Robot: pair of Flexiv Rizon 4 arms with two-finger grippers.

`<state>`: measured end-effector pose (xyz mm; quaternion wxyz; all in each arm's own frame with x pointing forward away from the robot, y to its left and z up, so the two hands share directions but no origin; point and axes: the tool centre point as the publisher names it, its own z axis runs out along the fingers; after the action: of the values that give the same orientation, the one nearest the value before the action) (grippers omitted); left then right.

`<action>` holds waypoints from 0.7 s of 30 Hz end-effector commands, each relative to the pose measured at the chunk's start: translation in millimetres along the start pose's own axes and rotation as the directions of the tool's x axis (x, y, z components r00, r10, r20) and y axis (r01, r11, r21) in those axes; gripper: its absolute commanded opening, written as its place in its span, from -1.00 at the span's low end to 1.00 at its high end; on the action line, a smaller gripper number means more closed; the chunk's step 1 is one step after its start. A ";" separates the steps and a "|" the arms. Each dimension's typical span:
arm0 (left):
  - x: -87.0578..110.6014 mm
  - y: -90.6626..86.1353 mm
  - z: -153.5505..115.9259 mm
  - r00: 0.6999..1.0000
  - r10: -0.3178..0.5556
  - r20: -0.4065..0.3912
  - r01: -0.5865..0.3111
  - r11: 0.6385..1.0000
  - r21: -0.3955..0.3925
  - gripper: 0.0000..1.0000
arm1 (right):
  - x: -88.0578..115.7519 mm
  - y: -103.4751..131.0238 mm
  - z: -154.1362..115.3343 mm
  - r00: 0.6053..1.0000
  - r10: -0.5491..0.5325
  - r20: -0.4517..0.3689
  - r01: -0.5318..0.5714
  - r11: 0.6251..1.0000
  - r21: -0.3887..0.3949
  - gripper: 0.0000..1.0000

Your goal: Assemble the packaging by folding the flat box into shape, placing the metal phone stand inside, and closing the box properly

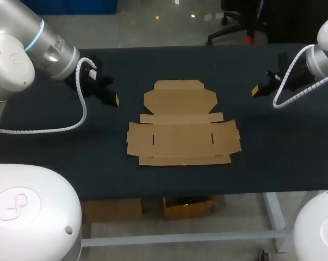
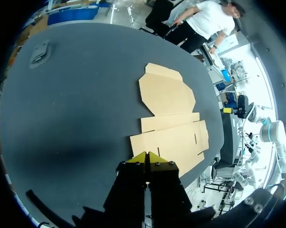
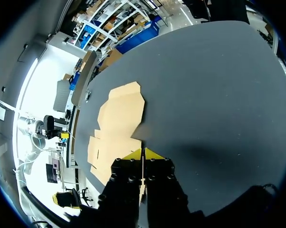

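Observation:
The flat brown cardboard box blank (image 1: pixel 183 128) lies unfolded in the middle of the dark table, its tapered lid flap toward the far side. My left gripper (image 1: pixel 116 100) hovers left of the lid flap, apart from the card. Its yellow tips (image 2: pixel 146 157) are pressed together with nothing between them, and the blank (image 2: pixel 169 114) lies just ahead. My right gripper (image 1: pixel 255 91) hangs right of the blank at about the same depth. It is shut and empty too (image 3: pixel 143 153), with the blank (image 3: pixel 116 128) ahead of it. The metal phone stand shows near the table's edge.
The dark table (image 1: pixel 55 157) has wide bare stretches left, right and in front of the blank. The small flat grey phone stand lies near the table's edge, far from my left gripper.

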<state>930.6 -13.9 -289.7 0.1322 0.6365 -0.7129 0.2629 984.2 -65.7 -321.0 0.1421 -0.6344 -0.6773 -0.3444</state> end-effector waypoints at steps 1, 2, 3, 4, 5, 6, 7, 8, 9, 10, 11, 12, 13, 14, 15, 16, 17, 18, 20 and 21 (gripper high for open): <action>0.7 -0.6 -0.2 1.000 -0.001 0.004 0.001 1.000 -0.003 -1.00 | 0.4 -0.6 -1.4 1.000 0.000 -0.001 0.000 1.000 0.001 -1.00; 0.7 -0.6 -0.2 1.000 -0.001 0.004 0.001 1.000 -0.003 -1.00 | 0.4 -0.6 -1.4 1.000 0.000 -0.001 0.000 1.000 0.001 -1.00; 0.7 -0.6 -0.2 1.000 -0.001 0.004 0.001 1.000 -0.003 -1.00 | 0.4 -0.6 -1.4 1.000 0.000 -0.001 0.000 1.000 0.001 -1.00; 0.7 -0.6 -0.2 1.000 -0.001 0.004 0.001 1.000 -0.003 -1.00 | 2.2 1.0 0.7 1.000 0.008 0.000 -0.008 1.000 0.003 -1.00; 1.6 -2.1 2.0 1.000 -0.001 0.013 0.001 1.000 0.006 -1.00 | 2.5 3.2 4.0 1.000 0.028 0.011 -0.028 1.000 0.007 -1.00; 2.9 -3.1 5.6 0.999 -0.010 0.039 0.009 1.000 0.018 -1.00 | 2.7 4.6 7.3 0.999 0.038 0.017 -0.038 0.999 0.011 -1.00; 3.9 -3.2 8.4 0.999 -0.002 0.044 0.001 1.000 0.024 -1.00 | 2.6 5.4 10.3 0.998 0.062 0.021 -0.062 0.998 0.013 -1.00; 4.5 -3.1 11.0 0.999 -0.007 0.050 0.006 1.000 0.027 -1.00 | 2.9 5.4 13.2 0.997 0.073 0.020 -0.073 0.997 0.013 -1.00; 4.8 -3.2 13.9 0.998 -0.016 0.069 0.013 0.999 0.036 -1.00 | 3.1 5.6 15.9 0.996 0.079 0.030 -0.079 0.997 0.011 -1.00; 4.8 -3.1 15.7 0.998 -0.013 0.067 0.010 0.999 0.037 -1.00 | 2.3 5.9 18.1 0.995 0.097 0.030 -0.097 0.995 0.009 -1.00; 4.6 -3.1 17.1 0.997 -0.022 0.071 0.019 0.999 0.046 -1.00 | 1.1 7.1 20.8 0.994 0.104 0.028 -0.104 0.994 0.012 -1.00; 5.2 -2.6 19.3 0.996 -0.029 0.087 0.023 0.998 0.062 -1.00 | 0.9 8.0 23.8 0.993 0.115 0.030 -0.115 0.993 0.016 -1.00; 5.4 -2.4 20.2 0.996 -0.030 0.081 0.024 0.997 0.068 -1.00 | 0.6 9.2 26.3 0.992 0.120 0.029 -0.120 0.993 0.017 -1.00; 5.2 -2.3 20.9 0.996 -0.040 0.085 0.033 0.996 0.081 -1.00 | 2.0 9.3 28.9 0.993 0.118 0.029 -0.119 0.993 0.019 -1.00; 4.9 -2.5 22.0 0.995 -0.043 0.093 0.035 0.995 0.091 -1.00 | 2.4 10.2 31.1 0.992 0.123 0.029 -0.124 0.992 0.023 -1.00; 4.8 -2.3 23.0 0.995 -0.046 0.087 0.038 0.995 0.095 -1.00 | 3.0 11.1 32.8 0.992 0.124 0.029 -0.124 0.992 0.023 -1.00; 3.8 -2.5 24.0 0.995 -0.047 0.083 0.039 0.994 0.098 -1.00 | 3.9 12.1 34.6 0.992 0.123 0.029 -0.123 0.992 0.023 -1.00; 1.9 -4.4 25.4 0.995 -0.049 0.085 0.041 0.994 0.100 -1.00 | 4.7 13.5 36.8 0.992 0.123 0.029 -0.123 0.992 0.024 -1.00; -1.3 -6.6 28.3 0.995 -0.052 0.082 0.044 0.994 0.103 -1.00 | 5.5 14.9 40.9 0.991 0.131 0.028 -0.132 0.991 0.028 -1.00; -3.1 -8.2 30.1 0.995 -0.055 0.087 0.046 0.994 0.103 -1.00 | 6.4 15.5 43.0 0.991 0.131 0.027 -0.132 0.991 0.030 -1.00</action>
<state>940.4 -27.3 -308.3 0.0754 0.6702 -0.6883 0.2670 1002.3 -38.1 -340.1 0.1629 -0.6802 -0.6395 -0.3190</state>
